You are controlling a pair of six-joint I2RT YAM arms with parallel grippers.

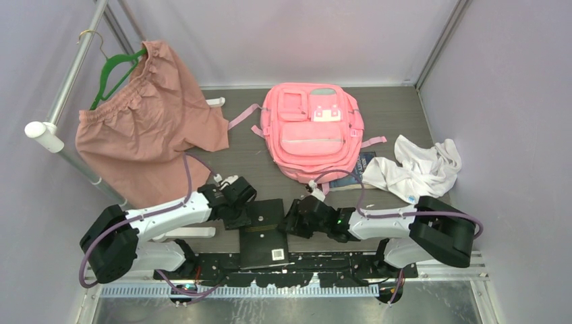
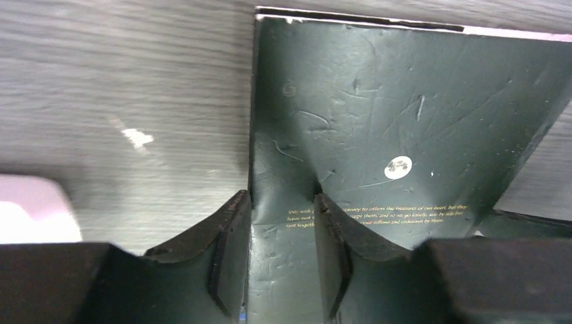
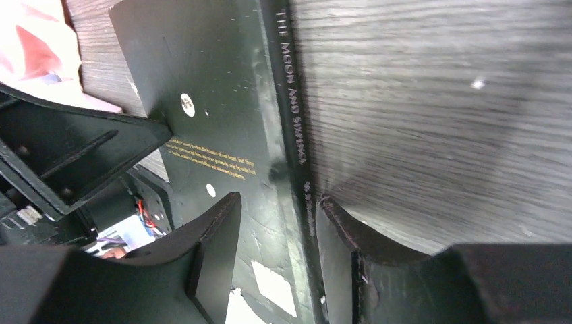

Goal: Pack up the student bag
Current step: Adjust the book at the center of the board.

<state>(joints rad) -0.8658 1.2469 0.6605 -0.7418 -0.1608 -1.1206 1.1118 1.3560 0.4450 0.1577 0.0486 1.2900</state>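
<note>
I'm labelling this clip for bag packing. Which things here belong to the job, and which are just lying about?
Part of the job:
- pink backpack
- dark book, with the left gripper and right gripper at its edges
- probably the second book, partly under the backpack

Just lying about:
- dusty-pink garment on a green hanger
- crumpled white cloth

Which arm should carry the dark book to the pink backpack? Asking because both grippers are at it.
Probably the right. The right gripper straddles the spine of the book, and the student bag lies just beyond it, slightly to its side. The left gripper sits over the opposite edge, farther from the bag.
</note>
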